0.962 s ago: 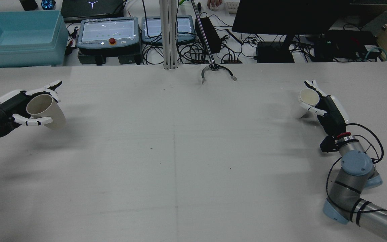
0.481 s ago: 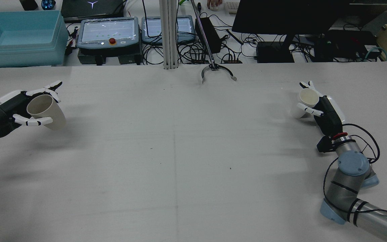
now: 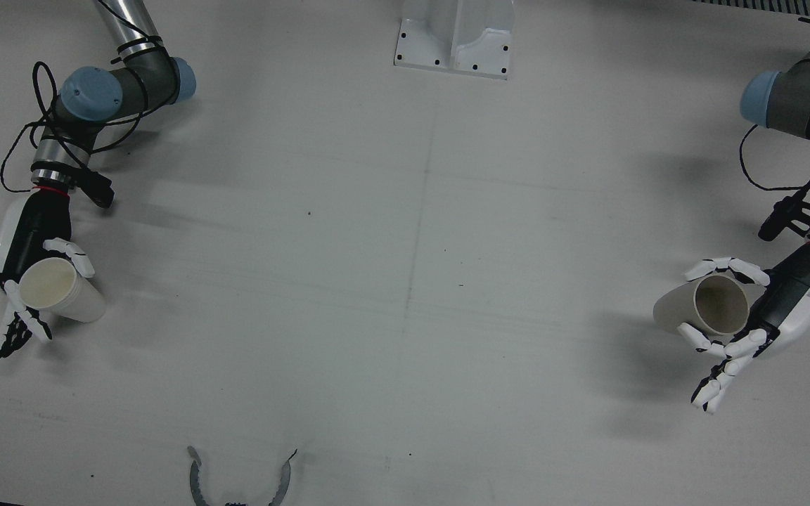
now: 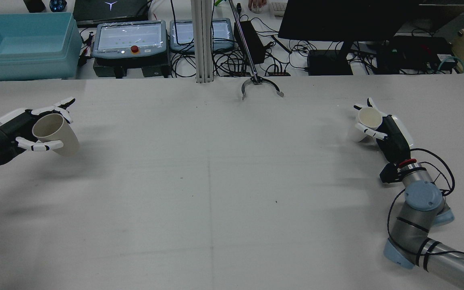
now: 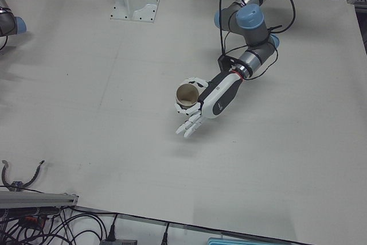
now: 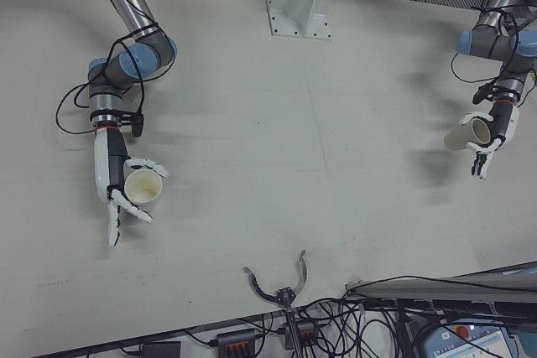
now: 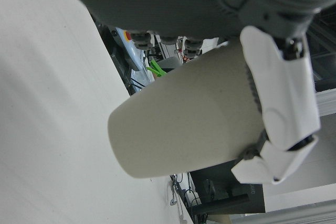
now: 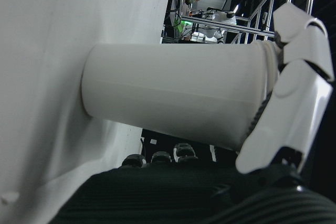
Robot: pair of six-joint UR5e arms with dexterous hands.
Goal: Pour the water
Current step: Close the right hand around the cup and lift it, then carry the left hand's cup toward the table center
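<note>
risking a spill: left hand point(image 4: 2, 139) wrapping a tilted tan cup point(image 4: 55, 134), right hand point(image 4: 385, 129) clasping a white cup point(image 4: 367, 121), well apart, loosely held.

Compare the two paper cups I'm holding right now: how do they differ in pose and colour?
The cup in the left hand is tan and tilted, lifted clear of the table. The cup in the right hand is paler, near white, stands close to upright, and its base seems to touch the table in the right hand view. Both are plain paper cups held near the rim, on opposite sides of the table.
</note>
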